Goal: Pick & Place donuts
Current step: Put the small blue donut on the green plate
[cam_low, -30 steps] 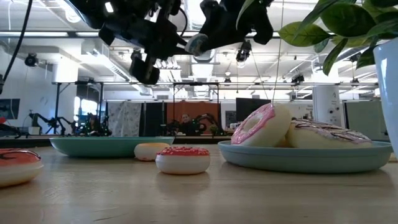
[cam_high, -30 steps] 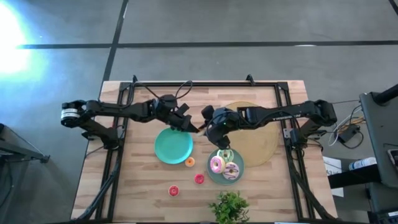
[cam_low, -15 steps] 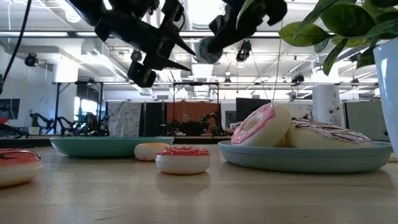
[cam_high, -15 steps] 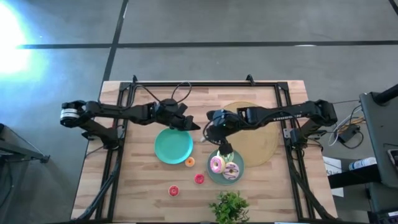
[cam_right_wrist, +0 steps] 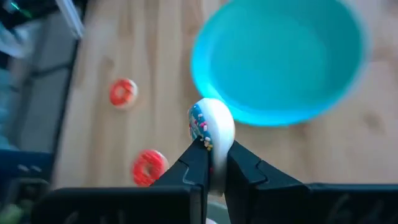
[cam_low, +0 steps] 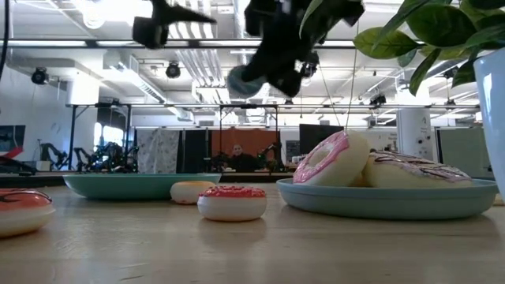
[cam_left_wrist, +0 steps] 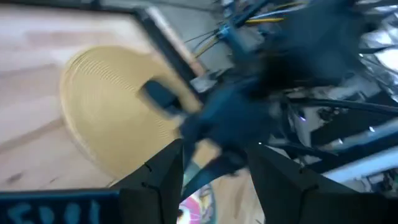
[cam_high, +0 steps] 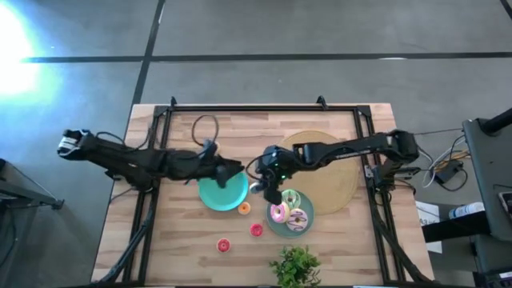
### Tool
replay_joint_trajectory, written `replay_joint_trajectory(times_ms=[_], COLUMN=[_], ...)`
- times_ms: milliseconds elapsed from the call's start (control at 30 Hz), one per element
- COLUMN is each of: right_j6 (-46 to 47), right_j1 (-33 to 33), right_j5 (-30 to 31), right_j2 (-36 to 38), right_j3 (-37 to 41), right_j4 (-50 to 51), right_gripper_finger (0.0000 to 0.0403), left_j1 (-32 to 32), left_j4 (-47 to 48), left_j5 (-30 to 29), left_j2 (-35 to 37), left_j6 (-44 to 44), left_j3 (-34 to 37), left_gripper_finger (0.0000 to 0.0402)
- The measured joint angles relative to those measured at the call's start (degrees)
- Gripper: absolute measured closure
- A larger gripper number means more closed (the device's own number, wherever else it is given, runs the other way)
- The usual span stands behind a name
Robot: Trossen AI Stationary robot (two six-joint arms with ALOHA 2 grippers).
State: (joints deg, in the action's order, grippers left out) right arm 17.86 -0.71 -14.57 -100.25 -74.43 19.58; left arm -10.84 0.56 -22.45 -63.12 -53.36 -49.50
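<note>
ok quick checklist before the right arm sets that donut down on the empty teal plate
1. Grip: right gripper is shut on the sprinkled donut, held on edge: ok.
2. Target: the empty teal plate holds nothing: ok.
3. Position: the donut hangs off the plate's rim, not over its centre: not ok.
4. Left gripper is open, hovering over the same plate: not ok, it crowds the drop.
5. Height above the plate: donut carried well above it: ok.
6. Loose orange donut sits beside the rim, apart: ok.

Sprinkled white donut [cam_right_wrist: 210, 132] on edge; pink donut [cam_low: 330, 158] leaning, plated.
</note>
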Motion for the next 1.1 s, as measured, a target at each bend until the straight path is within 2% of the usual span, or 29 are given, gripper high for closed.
replay_joint_trajectory(times_ms=[167,300,433,667,833,1000,1100], right_j6=[8.47,14.45,19.6,28.6,27.98,25.27,24.92], right_j1=[0.42,1.56,3.07,5.27,5.15,4.76,4.72], right_j5=[-4.5,-5.1,-5.44,-12.51,-11.8,-3.99,-3.25], right_j2=[-8.2,-15.5,-22.32,-30.52,-32.65,-31.2,-30.39], right_j3=[-3.26,-8.87,-14.85,-20.78,-24.84,-27.05,-28.17], right_j4=[-7.67,-9.66,-9.47,-7.04,1.0,6.68,10.62], right_gripper_finger=[0.0381,0.0381,0.038,0.0357,0.0326,0.0302,0.0288], left_j1=[-5.39,-6.76,-6.74,-6.74,-6.74,-6.72,-6.72], left_j4=[0.46,0.53,1.48,7.25,10.78,12.79,13.13], left_j5=[-7.89,-12.36,-12.66,-12.64,-12.57,-12.13,-11.51], left_j2=[5.97,11.33,15.06,20.02,22.52,24.29,25.08], left_j6=[8.76,15.08,19.62,22.68,24.21,26.17,27.44], left_j3=[-0.02,-0.02,0.0,0.0,0.02,0.02,0.04], left_gripper_finger=[0.0248,0.0248,0.0248,0.0248,0.0248,0.0248,0.0248])
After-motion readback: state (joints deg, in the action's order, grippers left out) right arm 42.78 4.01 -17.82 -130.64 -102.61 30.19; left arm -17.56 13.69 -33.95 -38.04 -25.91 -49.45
